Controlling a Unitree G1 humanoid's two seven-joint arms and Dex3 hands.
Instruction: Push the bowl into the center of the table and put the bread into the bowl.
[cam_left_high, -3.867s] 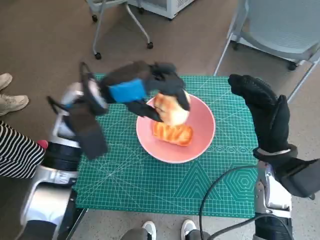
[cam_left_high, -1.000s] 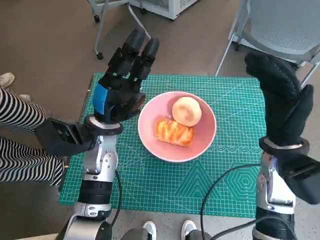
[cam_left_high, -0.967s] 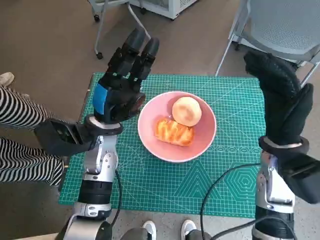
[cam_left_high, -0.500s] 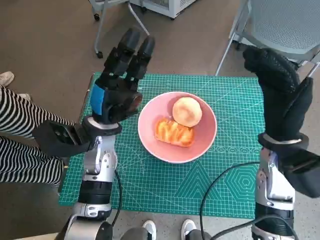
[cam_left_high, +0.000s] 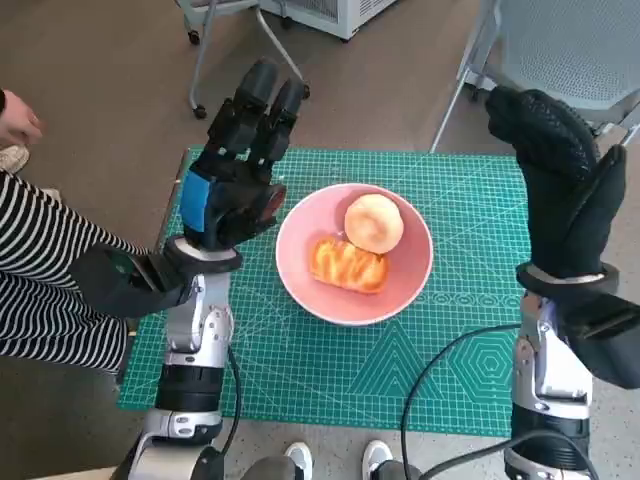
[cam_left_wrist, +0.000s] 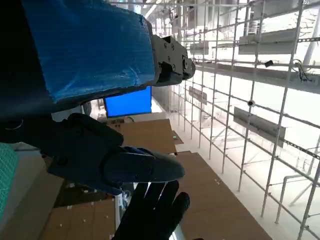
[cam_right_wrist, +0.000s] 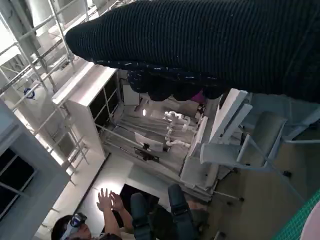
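Note:
A pink bowl (cam_left_high: 400, 290) sits near the middle of the green cutting mat (cam_left_high: 300, 370). Inside it lie a round bun (cam_left_high: 373, 222) and a glazed pastry (cam_left_high: 345, 264), side by side. My left hand (cam_left_high: 235, 180) is raised above the mat's left edge, beside the bowl, fingers straight up and apart, holding nothing. My right hand (cam_left_high: 560, 190) is lifted over the mat's right edge, fingers up, empty. The left wrist view shows the left hand's blue-taped back (cam_left_wrist: 90, 45) pointing at the ceiling, with the right hand's glove (cam_left_wrist: 155, 212) beyond it. In the right wrist view the glove (cam_right_wrist: 210, 45) fills the top.
A person in striped trousers (cam_left_high: 50, 290) sits at the left, one hand (cam_left_high: 15, 120) showing. Grey chair (cam_left_high: 570, 50) stands behind the table on the right, a wheeled chair base (cam_left_high: 240, 50) behind on the left. A black cable (cam_left_high: 440, 370) lies on the mat's front right. A person (cam_right_wrist: 110, 220) shows in the right wrist view.
Since 3.9 s ago my left hand let go of the round bun in the bowl and rose upright beside it. In the last second both hands have barely moved; the person's hand has appeared at the left.

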